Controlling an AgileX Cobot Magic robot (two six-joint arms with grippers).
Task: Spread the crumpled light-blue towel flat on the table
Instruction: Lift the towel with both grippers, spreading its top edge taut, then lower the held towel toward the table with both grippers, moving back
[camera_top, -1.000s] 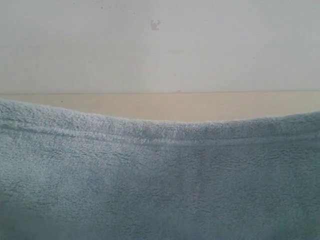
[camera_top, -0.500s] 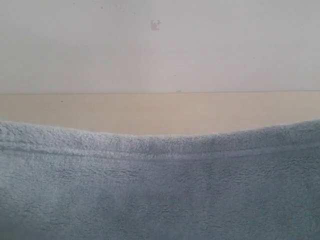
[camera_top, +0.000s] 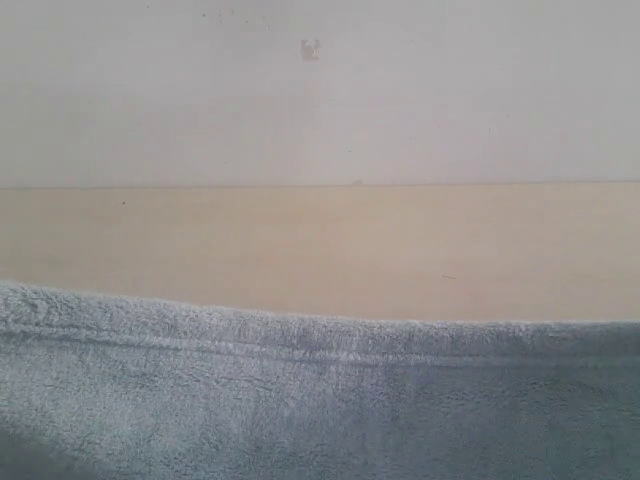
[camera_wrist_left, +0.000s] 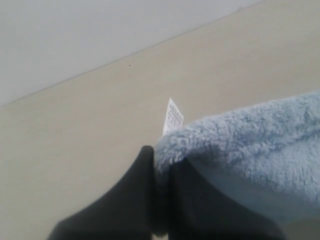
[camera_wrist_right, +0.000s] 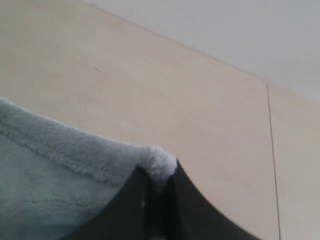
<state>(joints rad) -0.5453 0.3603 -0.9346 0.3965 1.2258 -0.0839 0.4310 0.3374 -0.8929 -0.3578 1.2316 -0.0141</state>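
Observation:
The light-blue fluffy towel (camera_top: 320, 400) fills the lower part of the exterior view, its hemmed top edge stretched across the full width close to the camera. Behind it lies the beige table (camera_top: 320, 250). Neither gripper shows in that view. In the left wrist view my left gripper (camera_wrist_left: 161, 162) is shut on a corner of the towel (camera_wrist_left: 250, 145), and a small white label (camera_wrist_left: 173, 116) sticks up from that corner. In the right wrist view my right gripper (camera_wrist_right: 159, 172) is shut on another towel (camera_wrist_right: 55, 170) corner, with the hem running away from it above the table (camera_wrist_right: 175, 90).
A white-grey wall (camera_top: 320, 90) rises behind the table's far edge. A thin seam (camera_wrist_right: 272, 160) runs across the tabletop in the right wrist view.
The towel's stretched top edge has sunk lower in the exterior view over the last second, uncovering more of the tabletop behind it.

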